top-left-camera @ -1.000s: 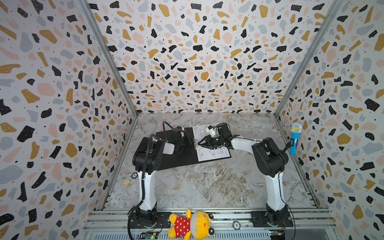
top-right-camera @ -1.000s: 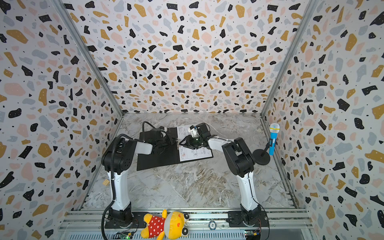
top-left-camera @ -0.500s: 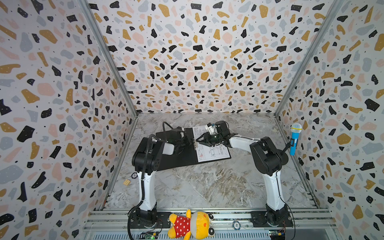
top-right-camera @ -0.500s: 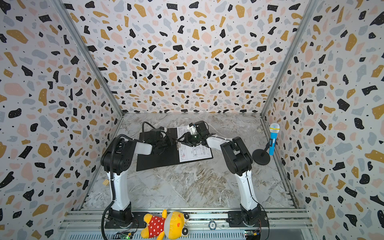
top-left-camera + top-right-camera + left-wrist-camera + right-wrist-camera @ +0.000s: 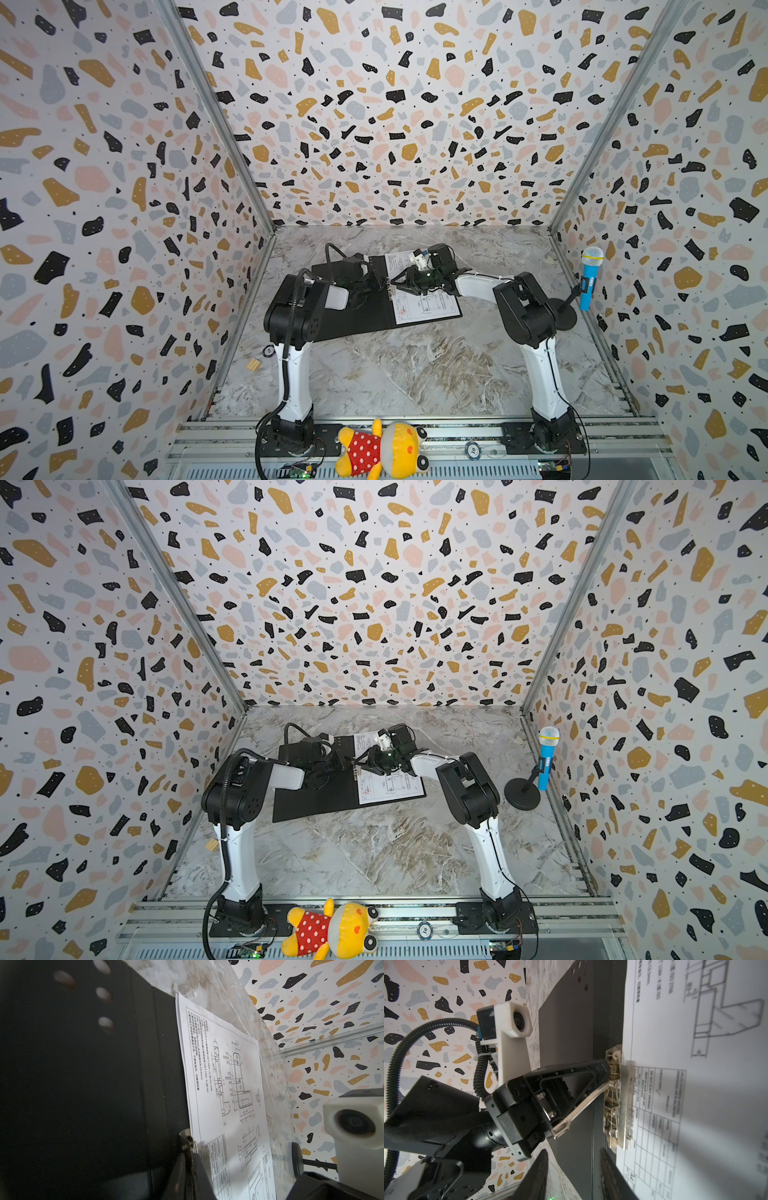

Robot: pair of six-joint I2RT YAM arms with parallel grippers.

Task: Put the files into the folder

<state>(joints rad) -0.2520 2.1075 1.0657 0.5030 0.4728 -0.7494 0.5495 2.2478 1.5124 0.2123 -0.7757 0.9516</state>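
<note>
Right gripper [image 5: 572, 1153] shifted toward spine clip [image 5: 614, 1105]; jaws part open, empty. Left gripper [image 5: 607, 1073] shut, tips at clip. Files [image 5: 428, 305] lay inside open folder [image 5: 357, 316]; clamping, closing apparently outstanding.

top pr: hi front, facing back wall [image 5: 395, 124], whole cell | wrist cams: close, low, face each other across folder [image 5: 83, 1084] clip [image 5: 614, 1101]

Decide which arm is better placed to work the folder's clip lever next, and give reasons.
Left. The left pincer is closed on the clip lever at the folder spine, so it can likely work it without repositioning. The right pincer stands open nearby, gripping nothing.
</note>
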